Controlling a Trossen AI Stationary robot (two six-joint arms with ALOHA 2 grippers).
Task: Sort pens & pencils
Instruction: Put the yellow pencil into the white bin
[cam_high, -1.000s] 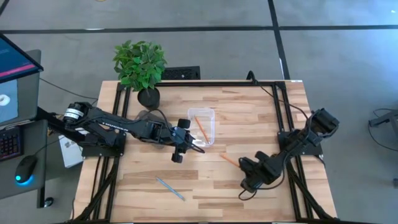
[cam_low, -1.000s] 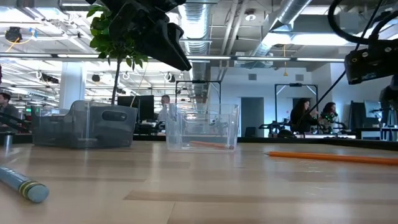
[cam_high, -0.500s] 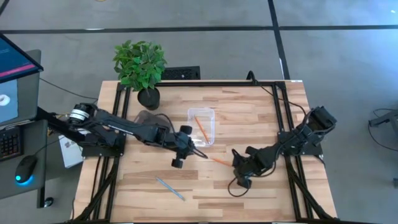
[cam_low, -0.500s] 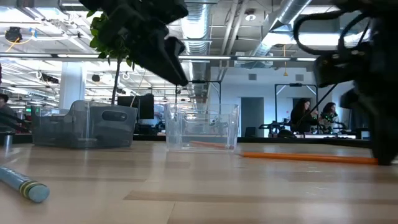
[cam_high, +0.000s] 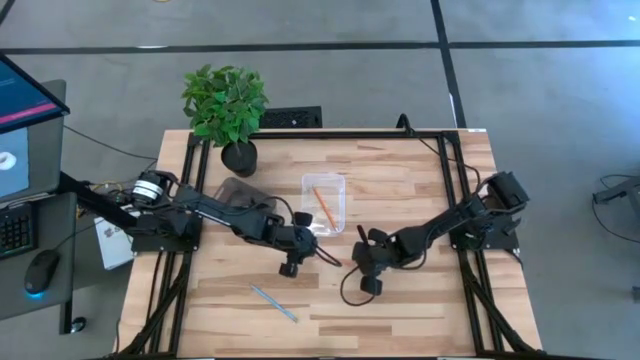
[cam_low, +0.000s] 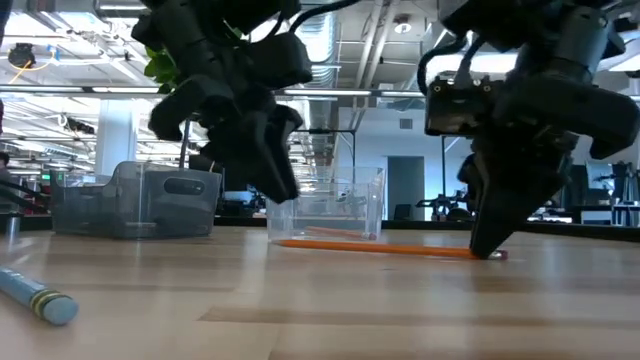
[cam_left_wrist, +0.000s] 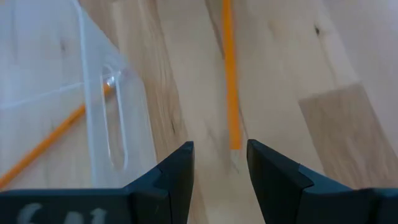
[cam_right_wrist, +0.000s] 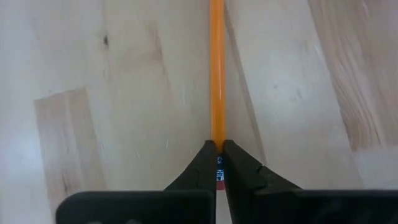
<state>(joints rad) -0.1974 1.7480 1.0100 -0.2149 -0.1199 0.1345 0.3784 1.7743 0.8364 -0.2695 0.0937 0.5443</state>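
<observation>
One orange pencil (cam_low: 390, 248) lies flat on the table between my two grippers. My right gripper (cam_high: 354, 262) is shut on its eraser end. My left gripper (cam_left_wrist: 219, 163) is open and hangs just above the pencil's other end (cam_left_wrist: 234, 143), beside the clear tray (cam_high: 325, 203). A second orange pencil (cam_high: 322, 208) lies inside that tray. The light blue pencil (cam_high: 273, 302) rests on the table near the near edge. The black pens cannot be made out in any view. My right gripper pinches the orange pencil near its eraser end (cam_right_wrist: 216, 144) between its two fingertips. The fingers come down from above, slanting from the table's right, and lie along the pencil. The pencil rests flat on the table (cam_low: 330, 244) and points away toward the left gripper.
A grey tray (cam_high: 240, 192) stands left of the clear one, and a potted plant (cam_high: 225, 105) sits at the far left corner. Bare tabletop (cam_high: 420, 320) lies toward the near and right sides. People and desks show in the room behind.
My right gripper has travelled toward the table's left, and the orange pencil has slid along the table with it toward the clear tray. My left gripper has come down and toward the near edge, stopping over the pencil's free end.
</observation>
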